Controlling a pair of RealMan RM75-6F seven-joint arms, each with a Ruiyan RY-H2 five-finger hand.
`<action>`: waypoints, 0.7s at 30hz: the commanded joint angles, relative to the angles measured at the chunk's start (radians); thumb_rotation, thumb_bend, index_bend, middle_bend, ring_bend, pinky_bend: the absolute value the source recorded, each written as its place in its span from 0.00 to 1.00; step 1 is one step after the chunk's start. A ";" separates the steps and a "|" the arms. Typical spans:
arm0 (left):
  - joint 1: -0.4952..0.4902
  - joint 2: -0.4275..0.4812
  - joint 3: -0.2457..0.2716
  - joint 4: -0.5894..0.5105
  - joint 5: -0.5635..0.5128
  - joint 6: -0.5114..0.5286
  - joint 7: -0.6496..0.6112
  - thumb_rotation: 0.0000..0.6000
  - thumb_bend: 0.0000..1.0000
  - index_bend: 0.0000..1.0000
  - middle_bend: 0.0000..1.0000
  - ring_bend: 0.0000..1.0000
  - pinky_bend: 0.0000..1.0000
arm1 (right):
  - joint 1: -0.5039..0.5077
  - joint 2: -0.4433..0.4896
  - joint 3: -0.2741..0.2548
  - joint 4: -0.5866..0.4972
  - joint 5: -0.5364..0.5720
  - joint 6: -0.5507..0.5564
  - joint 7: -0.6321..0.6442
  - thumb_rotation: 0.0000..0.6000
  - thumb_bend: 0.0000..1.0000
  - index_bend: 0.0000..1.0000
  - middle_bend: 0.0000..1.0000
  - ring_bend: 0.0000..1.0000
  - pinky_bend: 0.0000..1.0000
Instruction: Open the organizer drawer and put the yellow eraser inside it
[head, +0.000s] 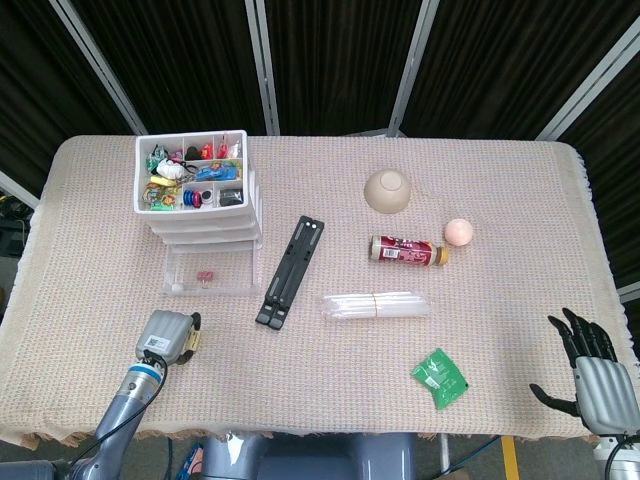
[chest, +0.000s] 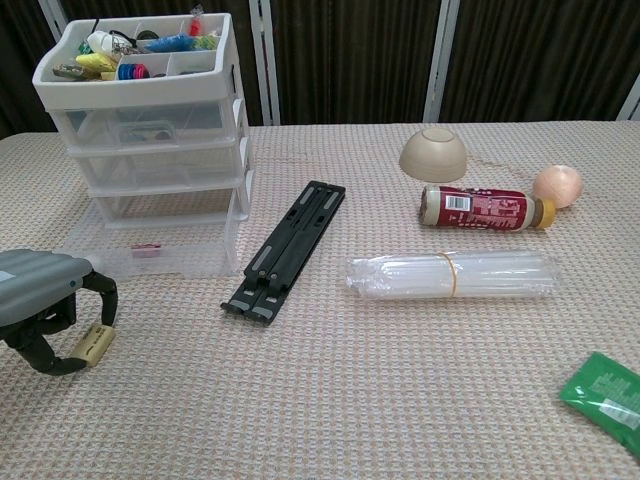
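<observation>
The white organizer (head: 195, 185) (chest: 150, 110) stands at the table's far left, and its clear bottom drawer (head: 232, 272) (chest: 190, 255) is pulled out. The yellow eraser (head: 191, 343) (chest: 92, 343) lies flat on the cloth in front of the drawer. My left hand (head: 165, 337) (chest: 45, 300) hovers right over it, thumb and fingers arched around the eraser's two ends; it still rests on the table. My right hand (head: 598, 382) stays at the near right corner with fingers spread, holding nothing.
A black folded stand (head: 291, 271) lies right of the drawer. Further right are a clear tube pack (head: 375, 304), a red bottle (head: 405, 251), an upturned bowl (head: 388, 190), a pink ball (head: 459, 232) and a green packet (head: 440, 377). A small pink item (head: 205, 275) sits in the drawer.
</observation>
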 joint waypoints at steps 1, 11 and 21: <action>0.000 -0.001 0.004 -0.001 0.001 0.000 0.000 1.00 0.49 0.61 1.00 0.94 0.78 | 0.000 0.000 0.000 0.000 0.000 0.001 0.001 1.00 0.06 0.11 0.00 0.00 0.00; -0.002 0.030 -0.012 -0.042 0.064 0.027 -0.039 1.00 0.50 0.62 1.00 0.94 0.78 | 0.000 0.000 0.000 0.000 -0.004 0.002 0.001 1.00 0.06 0.11 0.00 0.00 0.00; -0.079 0.029 -0.124 0.012 0.105 0.019 -0.049 1.00 0.50 0.61 1.00 0.93 0.78 | 0.000 -0.001 -0.001 0.000 -0.004 0.002 0.000 1.00 0.06 0.11 0.00 0.00 0.00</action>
